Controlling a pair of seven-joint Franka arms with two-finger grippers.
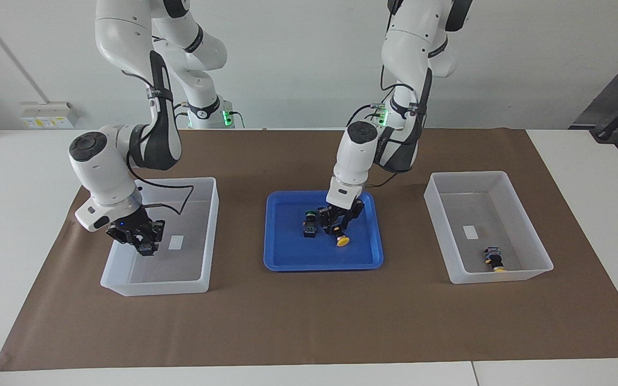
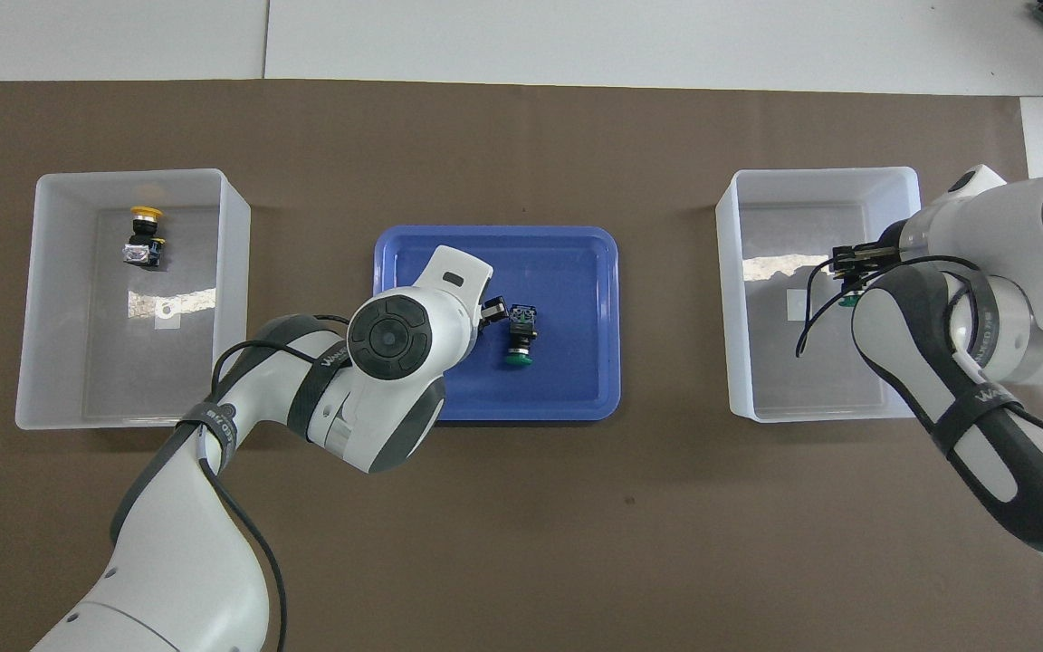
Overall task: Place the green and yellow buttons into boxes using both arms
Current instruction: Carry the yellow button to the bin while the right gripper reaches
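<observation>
My left gripper [image 1: 337, 223] is down in the blue tray [image 1: 319, 261], closing on the body of a yellow button [image 1: 342, 241] whose cap points away from the robots. A green button [image 1: 309, 222] [image 2: 519, 340] lies beside it in the tray. In the overhead view the left wrist hides that yellow button. My right gripper [image 1: 141, 241] [image 2: 851, 272] hangs low inside the box [image 1: 153, 287] [image 2: 818, 173] at the right arm's end, shut on a green button [image 2: 847, 300]. The other box [image 1: 502, 276] [image 2: 49, 299] holds a yellow button [image 1: 494, 261] [image 2: 143, 237].
A brown mat [image 1: 309, 321] covers the table under the tray and both boxes. Each box has a small white sticker [image 1: 176, 242] on its floor. The tray [image 2: 576, 272] sits midway between the boxes.
</observation>
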